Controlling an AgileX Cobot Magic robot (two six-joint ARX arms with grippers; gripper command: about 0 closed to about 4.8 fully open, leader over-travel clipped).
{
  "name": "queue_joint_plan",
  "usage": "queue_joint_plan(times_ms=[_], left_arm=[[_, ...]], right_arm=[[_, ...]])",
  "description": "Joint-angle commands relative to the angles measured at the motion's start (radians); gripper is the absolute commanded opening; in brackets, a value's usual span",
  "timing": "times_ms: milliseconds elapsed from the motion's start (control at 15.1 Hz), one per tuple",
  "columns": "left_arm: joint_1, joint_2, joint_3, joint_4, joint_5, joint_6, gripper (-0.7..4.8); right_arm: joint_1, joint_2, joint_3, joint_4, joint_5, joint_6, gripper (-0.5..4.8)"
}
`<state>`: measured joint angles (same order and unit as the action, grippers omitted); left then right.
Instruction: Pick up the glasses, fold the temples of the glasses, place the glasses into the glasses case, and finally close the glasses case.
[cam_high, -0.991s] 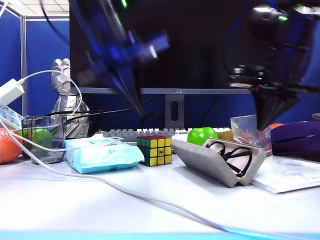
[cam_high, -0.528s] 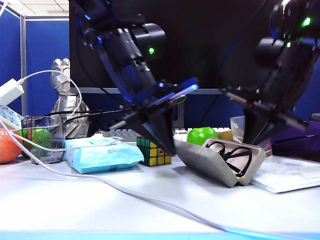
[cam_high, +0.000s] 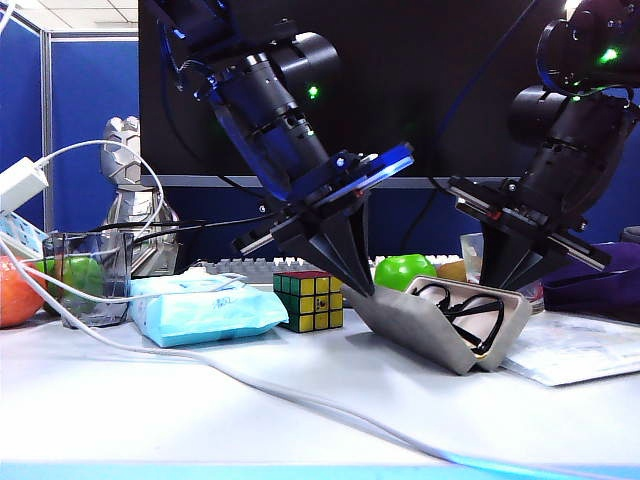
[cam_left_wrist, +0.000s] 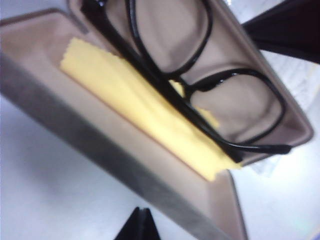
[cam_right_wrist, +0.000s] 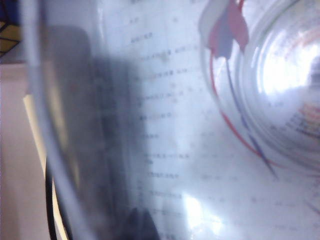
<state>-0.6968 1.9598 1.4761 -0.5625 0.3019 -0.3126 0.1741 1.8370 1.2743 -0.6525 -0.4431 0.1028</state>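
The grey glasses case (cam_high: 405, 320) stands open on the table right of centre, its off-white lining showing. The black glasses (cam_high: 462, 308) lie inside it, temples (cam_left_wrist: 165, 90) folded along the frame, on a yellow cloth (cam_left_wrist: 135, 105). My left gripper (cam_high: 362, 290) is shut, its tip at the case's upper left edge; the left wrist view shows the tip (cam_left_wrist: 141, 220) just outside the grey wall (cam_left_wrist: 95, 145), with the glasses (cam_left_wrist: 235, 145) beyond. My right gripper (cam_high: 497, 283) is shut and hangs just behind the case's right end. Its wrist view is blurred, with the dark tip (cam_right_wrist: 142, 225) over printed paper.
A Rubik's cube (cam_high: 309, 300) and a light blue tissue pack (cam_high: 205, 308) sit left of the case. A white cable (cam_high: 250, 385) crosses the front. A green apple (cam_high: 403, 270), a clear plastic tub (cam_right_wrist: 280, 85), papers (cam_high: 580, 350) and a purple bag (cam_high: 595, 280) crowd the back right.
Both arms have come down. The left gripper swung right and down to the case's left edge. The right gripper turned and sank behind the case's right end. The case and glasses have not moved.
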Motion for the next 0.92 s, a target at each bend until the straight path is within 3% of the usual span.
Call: queue_joint_plan(times_ms=[66,792,925], left_arm=[[-0.001,0.003,0.002,-0.03,-0.066,-0.047,-0.06],[-0.021,0.07,0.006,0.129,0.065,-0.089,-0.06],[-0.021,0.07,0.006,0.16,0.084,-0.116,-0.06]], right_arm=[[0.003,-0.003,0.001,0.006,-0.008,-0.006,-0.05],[0.004,0.004,0.001,0.006,-0.035,-0.007,-0.05],[0.006,0.004,0.001,0.005,-0.09,-0.026,-0.05]])
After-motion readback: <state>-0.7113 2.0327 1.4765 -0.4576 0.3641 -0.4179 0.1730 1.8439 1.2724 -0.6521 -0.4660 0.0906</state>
